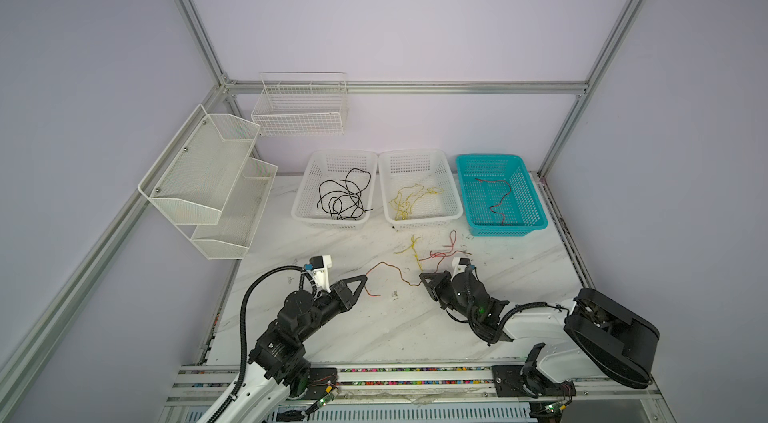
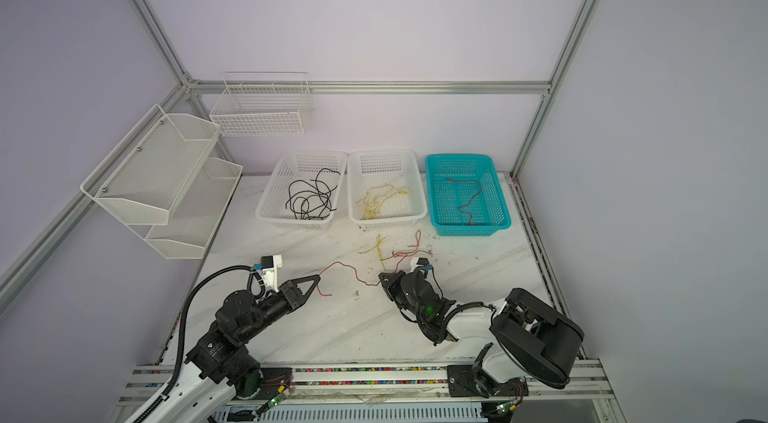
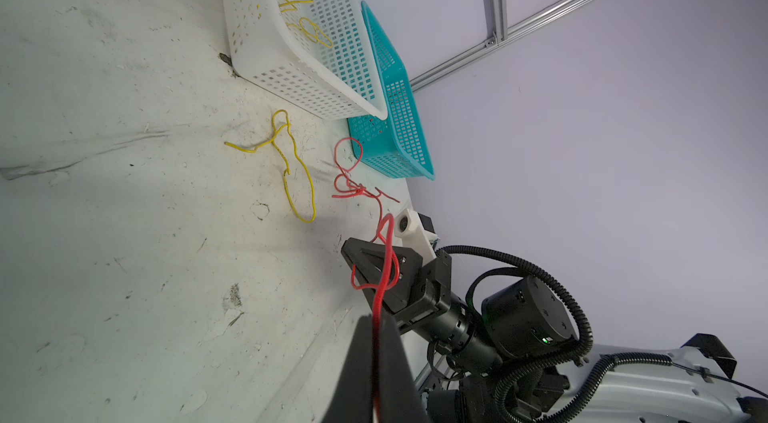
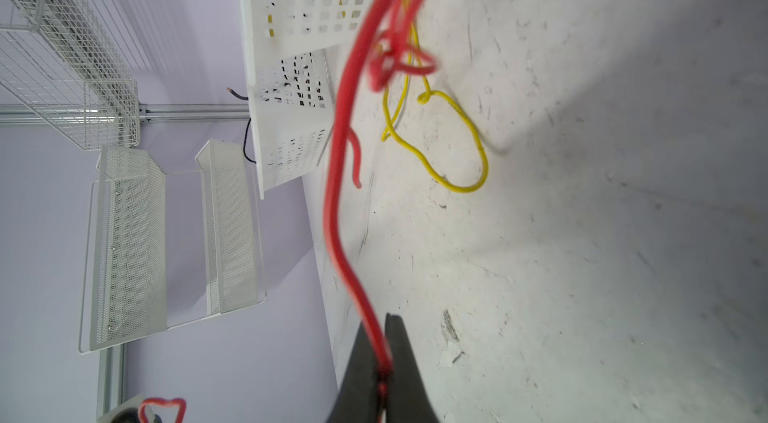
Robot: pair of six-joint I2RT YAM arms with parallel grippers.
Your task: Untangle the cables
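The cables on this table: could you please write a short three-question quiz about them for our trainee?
1. True or false: the left hand and the right hand are both shut on the red cable.
2. Which basket holds the black cables? A the teal one; B the leftmost white basket; C the middle white one.
3. Short answer: apart from red, what colour is the loose cable on the table?
Key: 1 true; 2 B; 3 yellow.
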